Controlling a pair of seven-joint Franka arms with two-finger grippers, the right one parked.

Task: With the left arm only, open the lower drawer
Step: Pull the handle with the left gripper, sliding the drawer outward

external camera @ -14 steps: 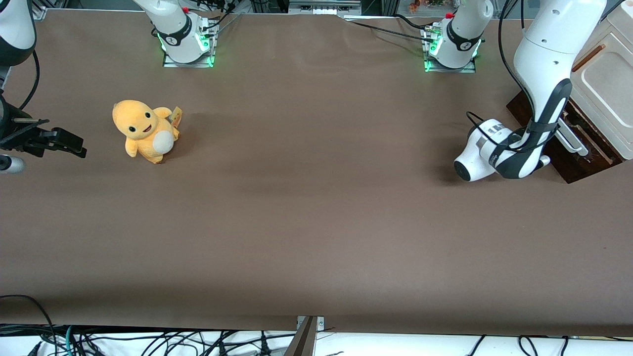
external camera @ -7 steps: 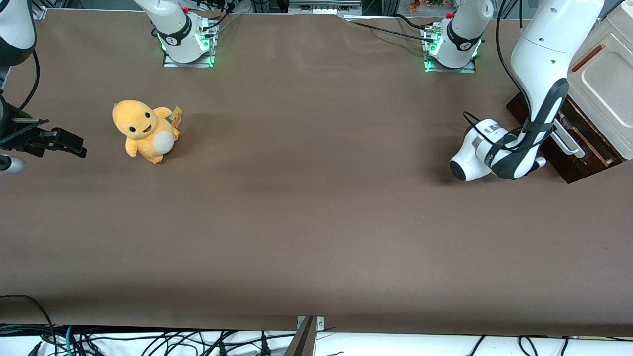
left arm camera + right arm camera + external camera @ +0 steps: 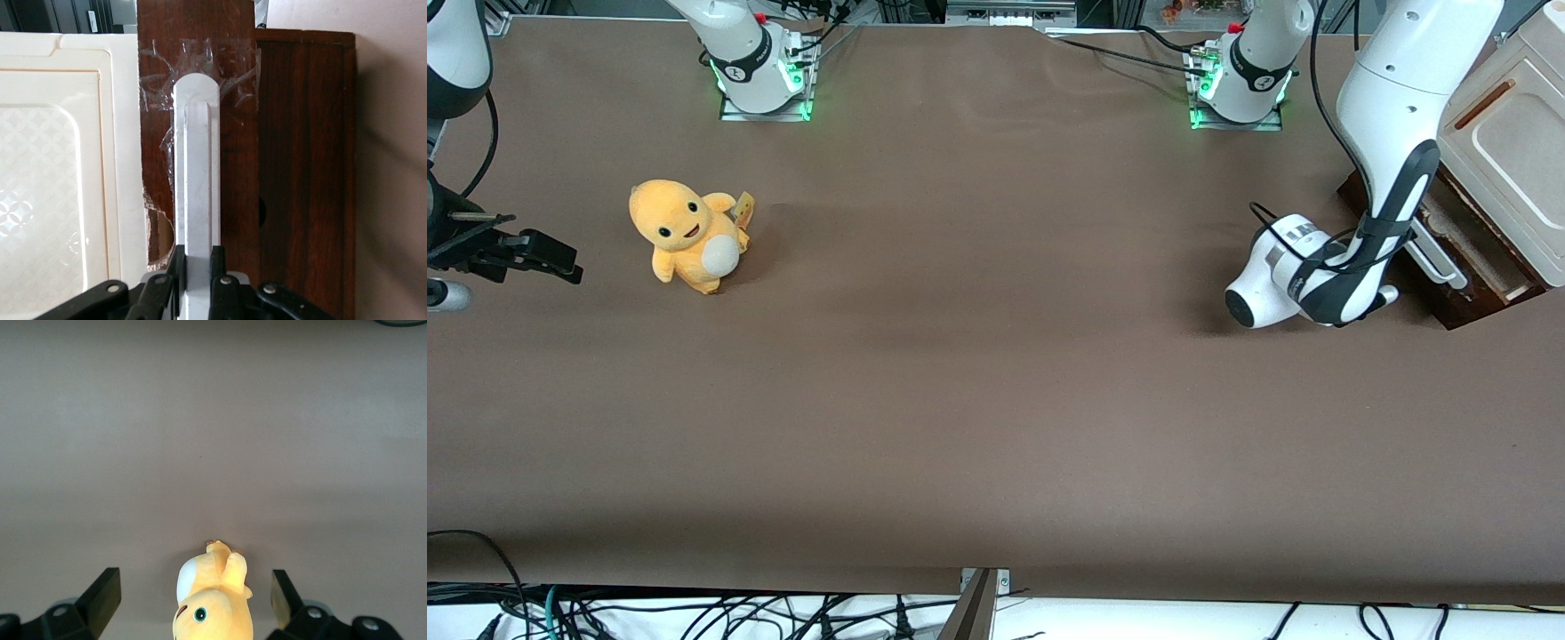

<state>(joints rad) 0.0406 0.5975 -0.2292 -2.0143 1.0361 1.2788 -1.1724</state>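
The lower drawer (image 3: 1480, 253) stands partly out of the cream-panelled cabinet (image 3: 1507, 151), with a strip of its pale wood inside showing. Its dark brown front (image 3: 293, 167) carries a long white bar handle (image 3: 197, 167), which in the front view (image 3: 1445, 267) lies just past the left arm's wrist (image 3: 1280, 276). My gripper (image 3: 198, 257) is shut on that handle, a black finger (image 3: 177, 263) pressed against each side of the bar. In the front view the forearm hides the gripper. Clear tape is stuck over the handle's end.
An orange plush toy (image 3: 689, 236) sits on the brown table toward the parked arm's end, and the right wrist view also has this plush toy (image 3: 213, 600). Two arm bases (image 3: 760, 71) (image 3: 1236, 80) stand at the table's back edge. Cables hang below its front edge.
The left arm has drawn back from the cabinet toward the parked arm's end, still holding the handle. The drawer has slid farther out, and more pale wood shows.
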